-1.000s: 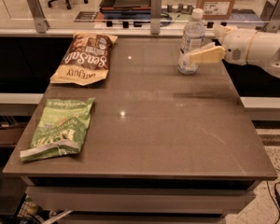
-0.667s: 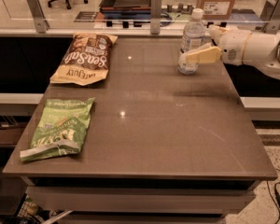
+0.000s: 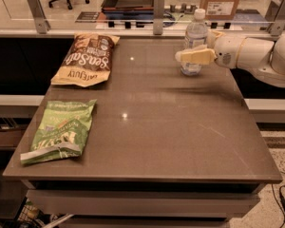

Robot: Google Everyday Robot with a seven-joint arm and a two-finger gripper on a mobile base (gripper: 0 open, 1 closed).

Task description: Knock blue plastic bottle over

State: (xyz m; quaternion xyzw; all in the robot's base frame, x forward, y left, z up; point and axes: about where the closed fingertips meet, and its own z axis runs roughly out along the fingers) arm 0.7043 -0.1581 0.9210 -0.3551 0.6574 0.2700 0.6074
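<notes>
The blue plastic bottle (image 3: 195, 34) stands upright near the far right edge of the brown table (image 3: 152, 137). It is clear and bluish with a white cap. My gripper (image 3: 189, 56) reaches in from the right on a white arm (image 3: 256, 56). It lies across the front of the bottle's lower half, at label height, and covers part of the bottle. Whether it touches the bottle I cannot tell.
A brown chip bag (image 3: 85, 58) lies flat at the far left of the table. A green chip bag (image 3: 61, 129) lies at the near left. A glass barrier with metal posts (image 3: 157, 13) runs along the table's far edge, just behind the bottle.
My gripper has moved a little to the left, further across the front of the bottle. The bottle still stands in the same place. The bags have not moved.
</notes>
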